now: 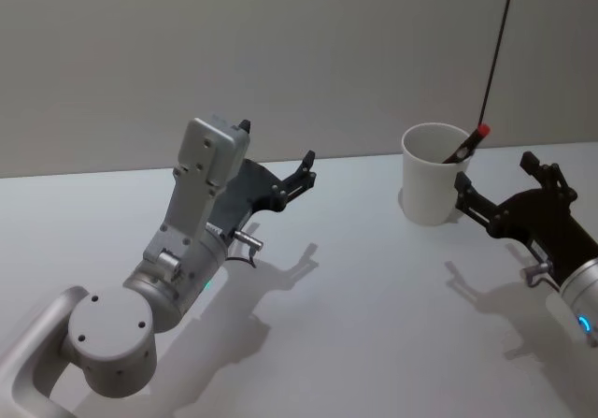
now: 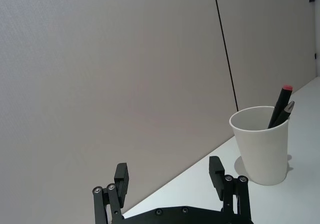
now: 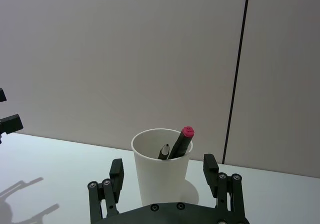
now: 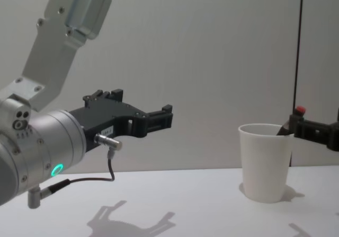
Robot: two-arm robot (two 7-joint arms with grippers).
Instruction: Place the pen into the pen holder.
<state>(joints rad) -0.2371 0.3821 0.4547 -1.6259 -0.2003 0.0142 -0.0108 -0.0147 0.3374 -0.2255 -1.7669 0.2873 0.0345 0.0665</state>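
a white table (image 1: 355,296) runs up to a plain grey wall (image 1: 280,53). on the wall, a thin dark vertical seam (image 3: 239,68) runs behind the cup, to its right.

one pen holder (image 1: 432,186), a white paper cup with a rolled rim, stands upright on the far right part of the table, close to the wall. inside it one pen (image 1: 464,145), dark with a red end cap, leans against the right side of the rim, its red end poking above the rim. in the wrist views a second slim dark tip (image 3: 164,151) shows beside the pen inside the cup; what it belongs to cannot be told.

two grippers are in view. the right gripper (image 1: 495,186) hovers just beside the cup on its right and nearer side, pointing at it, its two black fingers (image 3: 116,173) spread wide apart and holding nothing. in the right wrist view the cup sits between the two fingers but farther off, untouched.

the left gripper (image 1: 277,161) is raised above the table, well to the left of the cup, at mid-table, pointing towards the wall. its fingers (image 2: 120,176) are also spread apart and hold nothing. a thin cable (image 4: 100,176) loops under its wrist.

nothing lies between either gripper and the cup. the grippers' shadows (image 1: 280,273) fall on the table.
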